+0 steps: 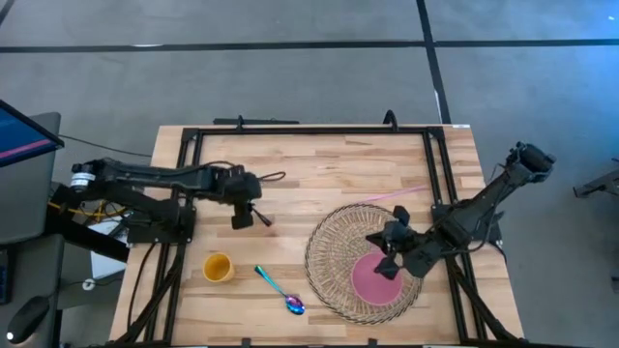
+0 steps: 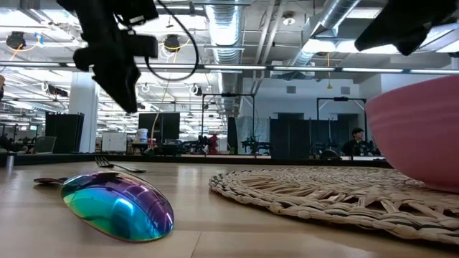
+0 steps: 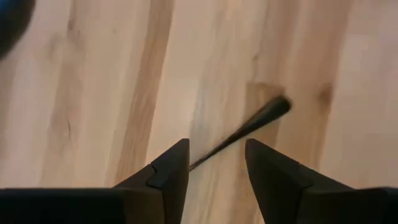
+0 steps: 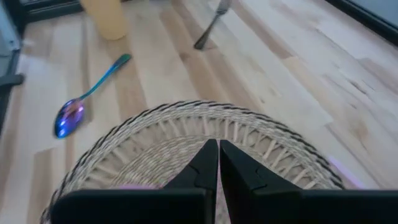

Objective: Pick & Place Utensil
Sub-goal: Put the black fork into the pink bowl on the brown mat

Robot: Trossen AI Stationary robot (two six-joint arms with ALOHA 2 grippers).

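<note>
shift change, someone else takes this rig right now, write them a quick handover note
Left gripper: open, above the bare wooden table, straddling a dark slender utensil handle, not yet gripped.
Right gripper: shut, empty, over the round woven wicker placemat by the pink bowl.
Iridescent blue metal spoon lies on the table between the yellow cup and the mat.
Done: nothing placed yet.
Left: grip the dark utensil, lift it, set it down; the spoon is untouched.

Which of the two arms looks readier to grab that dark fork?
The left. Its pincer hangs open right over the fork, the handle running between its fingers. The right pincer is shut over the woven mat, farther off.
</note>
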